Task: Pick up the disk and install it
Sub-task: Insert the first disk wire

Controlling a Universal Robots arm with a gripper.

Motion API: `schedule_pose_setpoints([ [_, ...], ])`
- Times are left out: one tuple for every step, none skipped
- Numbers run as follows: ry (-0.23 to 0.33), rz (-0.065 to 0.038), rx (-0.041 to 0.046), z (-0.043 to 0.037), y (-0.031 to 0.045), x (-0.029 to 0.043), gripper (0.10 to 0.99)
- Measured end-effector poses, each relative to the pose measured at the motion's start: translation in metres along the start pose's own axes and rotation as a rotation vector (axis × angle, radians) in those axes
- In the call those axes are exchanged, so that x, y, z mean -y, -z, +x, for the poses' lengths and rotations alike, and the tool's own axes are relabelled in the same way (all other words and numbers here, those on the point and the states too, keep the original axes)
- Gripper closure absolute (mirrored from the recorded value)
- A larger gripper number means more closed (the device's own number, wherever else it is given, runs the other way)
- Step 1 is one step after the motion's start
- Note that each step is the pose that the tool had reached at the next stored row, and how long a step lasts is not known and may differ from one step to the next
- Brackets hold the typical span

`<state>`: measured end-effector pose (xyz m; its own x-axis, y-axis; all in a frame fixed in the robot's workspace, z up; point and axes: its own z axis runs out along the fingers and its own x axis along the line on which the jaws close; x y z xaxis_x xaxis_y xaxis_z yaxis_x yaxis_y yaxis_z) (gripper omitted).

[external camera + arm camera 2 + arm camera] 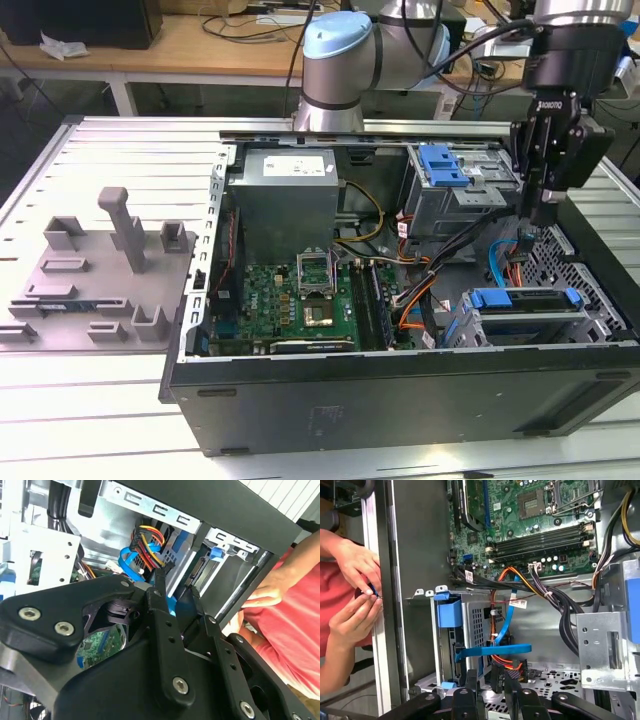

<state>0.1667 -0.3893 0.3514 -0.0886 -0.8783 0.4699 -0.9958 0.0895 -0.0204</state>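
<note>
The slatted grey metal table point(120, 150) carries the open black steel computer case point(400, 400), which spans the centre and right of the exterior view. The silver-and-blue robot arm point(340, 60) reaches in from the upper edge of that frame. The disk point(525, 300), a flat silver drive in a bright blue plastic bracket, lies in the metal bay at the lower right of the exterior view, just inside the front wall. It appears seated there, though the depth of seating cannot be judged. The black two-finger tool point(540, 215) hangs upright above and slightly behind the disk, its fingers holding a cable connector. For work at the bay, keep the tool vertical and square to the bracket's long edges. Room is tight. The case's right wall and the bay's sheet-metal edges flank the tool, and the blue flat data cable point(510, 620) and the orange-and-black wire bundle point(507, 660) cross the space near the fingertips. A person's hands point(355, 565) work just outside the case wall, so keep all motion inside the case.
</note>
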Motion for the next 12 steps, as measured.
schedule_pose_setpoints([
  [-0.002, 0.003, -0.0004, -0.0003, -0.0006, 0.0000, 0.733],
  [-0.003, 0.005, -0.0006, -0.0006, -0.0011, 0.0000, 0.733],
  [-0.005, 0.009, -0.0009, -0.0010, -0.0019, 0.0000, 0.733],
  [-0.006, 0.011, -0.0010, -0.0014, -0.0025, 0.0000, 0.733],
  [-0.007, 0.014, -0.0012, -0.0019, -0.0035, 0.0000, 0.733],
  [-0.009, 0.016, -0.0011, -0.0024, -0.0043, 0.0000, 0.733],
  [-0.011, 0.017, -0.0011, -0.0030, -0.0055, -0.0001, 0.733],
  [-0.014, 0.018, -0.0013, -0.0034, -0.0063, -0.0002, 0.733],
  [-0.022, 0.018, -0.0027, -0.0041, -0.0078, -0.0006, 0.733],
  [-0.039, 0.013, -0.0059, -0.0050, -0.0095, -0.0008, 0.733],
  [-0.050, 0.011, -0.0103, -0.0059, -0.0110, -0.0008, 0.733],
  [-0.051, 0.012, -0.0134, -0.0064, -0.0114, -0.0008, 0.733],
])
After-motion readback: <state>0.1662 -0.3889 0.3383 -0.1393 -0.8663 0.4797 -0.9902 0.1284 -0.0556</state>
